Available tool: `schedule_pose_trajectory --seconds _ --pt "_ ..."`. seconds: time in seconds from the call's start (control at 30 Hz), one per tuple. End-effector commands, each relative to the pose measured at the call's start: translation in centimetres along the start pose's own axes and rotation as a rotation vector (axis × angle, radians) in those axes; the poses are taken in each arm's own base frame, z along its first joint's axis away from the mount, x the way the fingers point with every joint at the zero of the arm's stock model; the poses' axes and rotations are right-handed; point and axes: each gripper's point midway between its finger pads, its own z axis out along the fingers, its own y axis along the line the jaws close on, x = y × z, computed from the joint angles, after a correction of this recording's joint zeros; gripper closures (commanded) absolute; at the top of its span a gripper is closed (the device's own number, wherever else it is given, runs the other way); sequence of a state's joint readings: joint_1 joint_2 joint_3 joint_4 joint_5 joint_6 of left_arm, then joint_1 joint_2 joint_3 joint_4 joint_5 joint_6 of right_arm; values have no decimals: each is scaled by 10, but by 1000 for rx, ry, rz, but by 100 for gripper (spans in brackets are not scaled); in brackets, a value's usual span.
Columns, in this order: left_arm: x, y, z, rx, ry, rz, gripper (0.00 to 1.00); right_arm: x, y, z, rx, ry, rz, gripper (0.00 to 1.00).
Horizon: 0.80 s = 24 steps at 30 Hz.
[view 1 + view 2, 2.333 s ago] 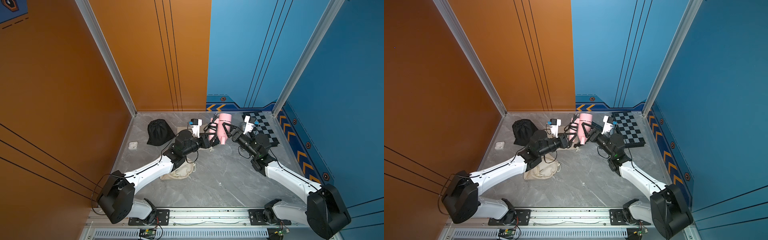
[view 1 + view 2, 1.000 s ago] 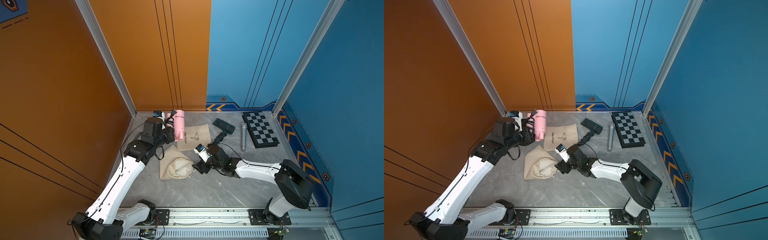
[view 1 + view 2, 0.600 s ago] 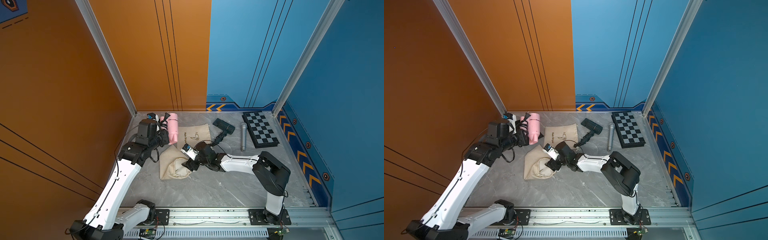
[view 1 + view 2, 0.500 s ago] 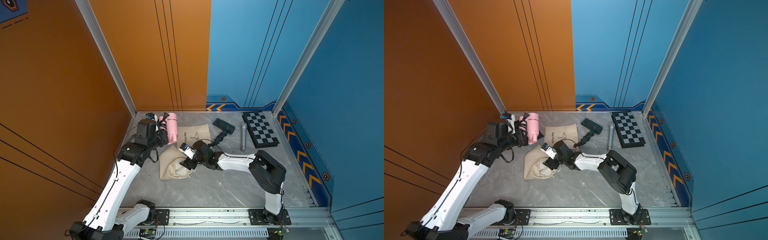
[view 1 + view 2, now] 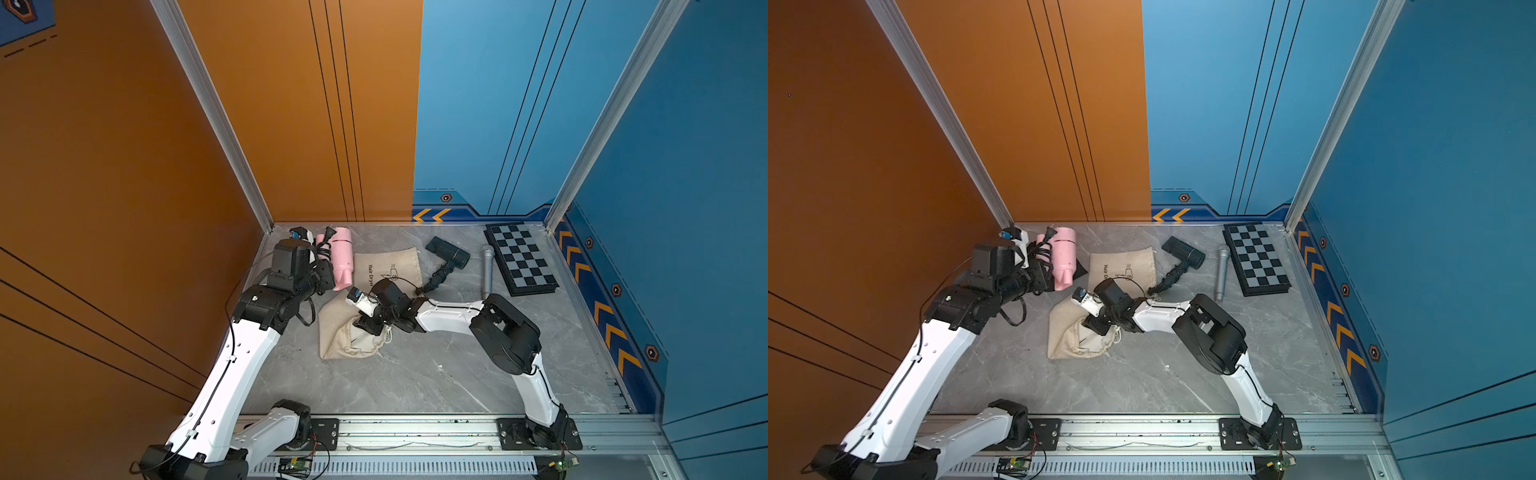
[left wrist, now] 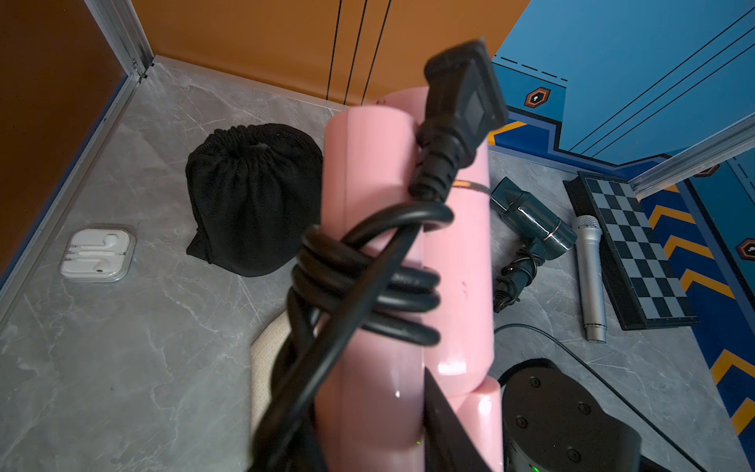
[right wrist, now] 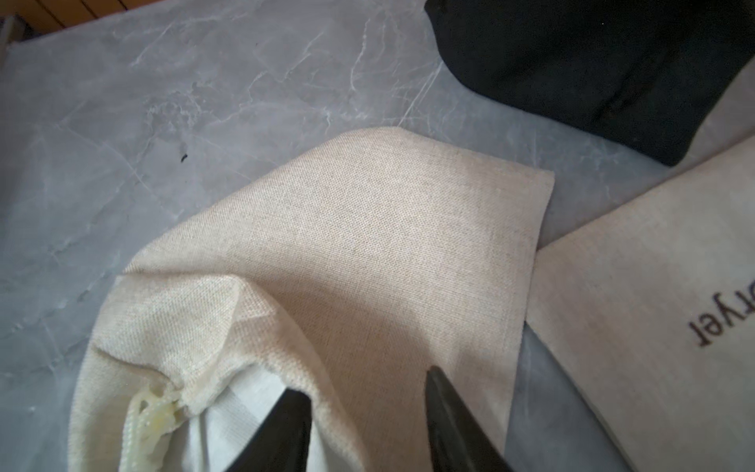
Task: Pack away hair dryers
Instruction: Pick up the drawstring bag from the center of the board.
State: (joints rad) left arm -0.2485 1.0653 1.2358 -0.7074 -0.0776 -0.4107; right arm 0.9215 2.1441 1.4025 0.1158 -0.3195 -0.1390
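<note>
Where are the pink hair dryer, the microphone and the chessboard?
pink hair dryer [image 5: 343, 258]: in a top view, middle of its barrel.
microphone [image 5: 486, 273]: in a top view, its grey shaft.
chessboard [image 5: 521, 258]: in a top view, its central squares.

We found the plug [image 6: 461, 110] blurred, the pink hair dryer [image 6: 367, 286] cut off by the frame's edge, and the print on the flat bag [image 7: 653, 286] cropped.

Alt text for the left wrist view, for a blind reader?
A pink hair dryer with black cord wound round its handle fills the middle, held up close to the camera. Behind it on the grey table lie a black cloth bag, a case of white earphones, a dark hair dryer, a microphone and a chessboard.
</note>
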Motion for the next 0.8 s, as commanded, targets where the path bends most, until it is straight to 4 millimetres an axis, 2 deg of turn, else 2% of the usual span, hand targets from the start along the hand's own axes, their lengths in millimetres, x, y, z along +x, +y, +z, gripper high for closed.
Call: schedule_pose_trajectory --seconds 0.0,0.1,0.13,0.2,0.27,0.43,0.63,0.77 --pt "-25 -8 -19 48 -96 -3 94 -2 8 -3 -34 12 -7 80" --pt "-24 -7 -18 45 -92 -6 94 -29 12 -28 -7 -58 -1 98" --pt "-24 -7 -17 46 -91 -7 94 -38 12 -38 2 -78 9 100" --pt "-24 -7 -16 46 -87 -7 94 -51 12 -62 26 -124 48 100" --pt "-25 -9 -15 51 -84 -9 94 -56 8 -83 46 -160 100 100" --pt "-27 -13 -14 67 -83 -7 94 -51 -12 -138 130 -265 278 100" --pt "-32 -19 -11 96 -92 -8 94 -73 -31 -220 266 -332 387 100" --pt "-34 -24 -7 116 -92 -14 94 -88 -49 -293 383 -442 444 100"
